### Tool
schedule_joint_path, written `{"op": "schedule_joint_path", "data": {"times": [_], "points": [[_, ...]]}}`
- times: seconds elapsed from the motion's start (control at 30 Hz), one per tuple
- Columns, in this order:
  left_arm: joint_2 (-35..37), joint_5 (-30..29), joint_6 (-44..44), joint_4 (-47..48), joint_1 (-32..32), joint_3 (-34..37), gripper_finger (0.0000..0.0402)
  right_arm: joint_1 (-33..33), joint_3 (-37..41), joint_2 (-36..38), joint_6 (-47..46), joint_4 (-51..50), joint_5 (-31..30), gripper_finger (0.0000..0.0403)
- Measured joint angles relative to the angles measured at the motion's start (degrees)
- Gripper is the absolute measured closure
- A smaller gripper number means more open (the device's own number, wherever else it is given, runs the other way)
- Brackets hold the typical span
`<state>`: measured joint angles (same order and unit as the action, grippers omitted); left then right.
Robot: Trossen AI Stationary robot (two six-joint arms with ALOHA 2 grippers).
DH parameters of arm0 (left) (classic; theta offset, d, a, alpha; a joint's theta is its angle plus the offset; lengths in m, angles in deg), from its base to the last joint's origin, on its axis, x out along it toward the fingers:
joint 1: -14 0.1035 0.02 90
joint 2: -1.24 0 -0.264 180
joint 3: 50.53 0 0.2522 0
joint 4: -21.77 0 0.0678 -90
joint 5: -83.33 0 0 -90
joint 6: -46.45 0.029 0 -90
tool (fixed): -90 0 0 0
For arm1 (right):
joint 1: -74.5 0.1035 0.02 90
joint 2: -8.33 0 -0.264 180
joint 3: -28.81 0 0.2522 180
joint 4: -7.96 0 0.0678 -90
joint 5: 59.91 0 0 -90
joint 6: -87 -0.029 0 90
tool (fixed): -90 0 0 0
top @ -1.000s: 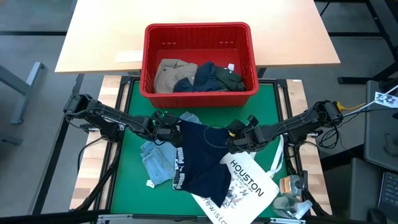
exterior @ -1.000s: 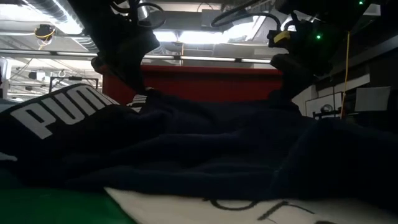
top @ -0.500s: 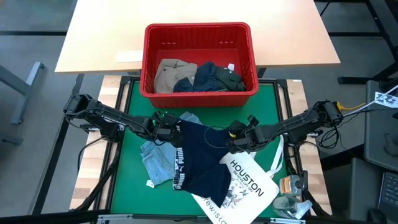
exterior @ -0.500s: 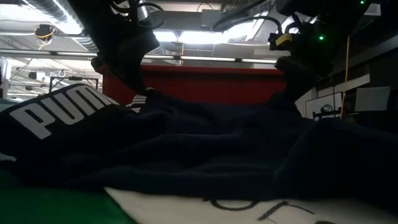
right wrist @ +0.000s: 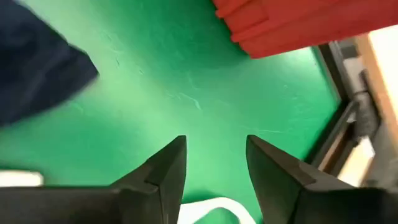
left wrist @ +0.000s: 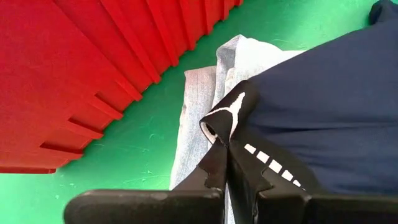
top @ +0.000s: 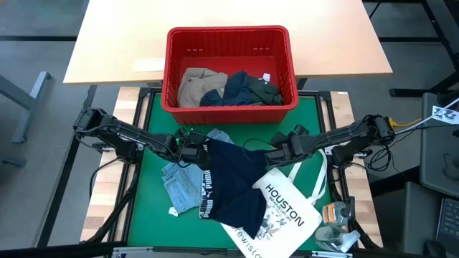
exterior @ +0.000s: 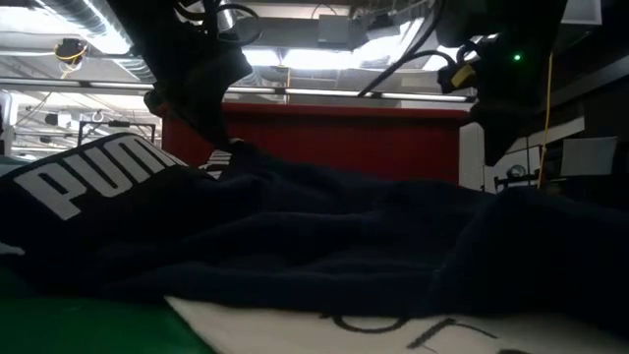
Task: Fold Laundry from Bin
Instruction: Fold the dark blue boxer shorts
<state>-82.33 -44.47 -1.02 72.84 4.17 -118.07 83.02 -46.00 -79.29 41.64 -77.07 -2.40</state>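
Observation:
A navy garment (top: 229,179) with white "PUMA" lettering lies spread on the green mat, its left part over a light blue denim piece (top: 181,185). My left gripper (top: 195,150) is shut on the navy garment's far left corner. My right gripper (top: 277,153) hangs open well above the mat at the garment's far right corner, with nothing between its fingers (right wrist: 168,165). The red bin (top: 228,31) stands at the far edge and holds khaki, navy and dark green laundry. My left gripper pinches the navy garment's far left corner (left wrist: 225,121), at a white-trimmed fold, between its two fingers (left wrist: 214,168). The fingers come slanting down from the table's left. The corner is raised a little, while the rest of the garment lies on the mat and on the denim.
A white tote bag (top: 287,211) printed "HOUSTON" lies at the near right, partly under the navy garment. Bottles and small items (top: 337,218) sit at the near right corner. Bare green mat (right wrist: 186,93) shows between the garment and the bin.
My right gripper has opened and let go of the navy garment's far right corner. It has then risen, tipped and drawn a little toward the table's right edge. That raised corner has sunk flat, and the left corner stays held up.

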Motion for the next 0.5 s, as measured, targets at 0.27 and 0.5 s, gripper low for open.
{"op": "schedule_joint_path", "data": {"times": [0.27, 0.5], "points": [[0.0, 0.0, 0.0, 0.0, 0.0, 0.0, 0.0401, -0.8, -0.3, 0.0, 7.3, 4.1, 6.6, 0.0251], [0.0, 0.0, 0.0, 0.0, 0.0, 0.0, 0.0401, -0.7, -0.3, 0.0, 30.0, 24.2, 21.7, 0.0265]]}}
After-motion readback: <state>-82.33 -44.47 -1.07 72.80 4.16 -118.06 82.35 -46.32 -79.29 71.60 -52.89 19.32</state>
